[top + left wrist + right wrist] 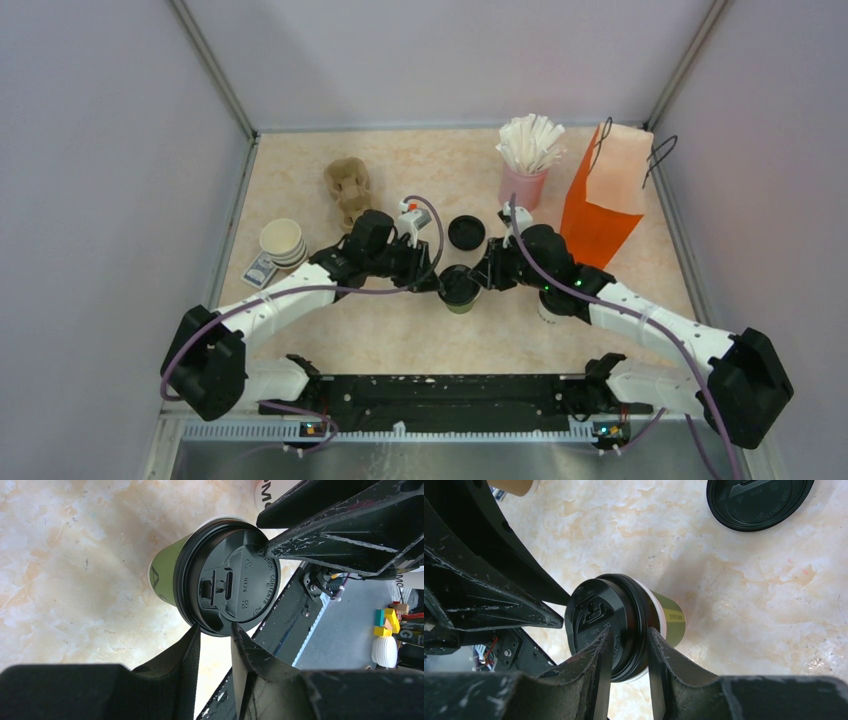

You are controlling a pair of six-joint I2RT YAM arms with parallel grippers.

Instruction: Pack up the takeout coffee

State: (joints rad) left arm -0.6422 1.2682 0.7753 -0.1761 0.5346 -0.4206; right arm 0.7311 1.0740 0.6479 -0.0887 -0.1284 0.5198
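- Stack [283, 243] of lidless cups: left side of the table [400, 340], well apart from both grippers
- Carrier [348, 190], cardboard: behind the stack, towards the back wall
- Left gripper [437, 283]: at the left side of the coffee cup [458, 288]; jaws narrow, one fingertip on each side of the rim of the lid [227, 577]; whether they clamp it cannot be told
- Coffee cup: upright on the table at centre, lid on, directly between the two grippers
- Spare lid [466, 232]: flat on the table just behind the coffee cup, apart from it
- Right gripper [478, 280]: at the right side of the coffee cup; jaws narrow, closed on the lidded rim, one of its fingers [599, 655] over the lid top, the other against the cup wall
- Straws [530, 145]: in a pink cup, back right
- Bag [595, 215], orange: upright, far right
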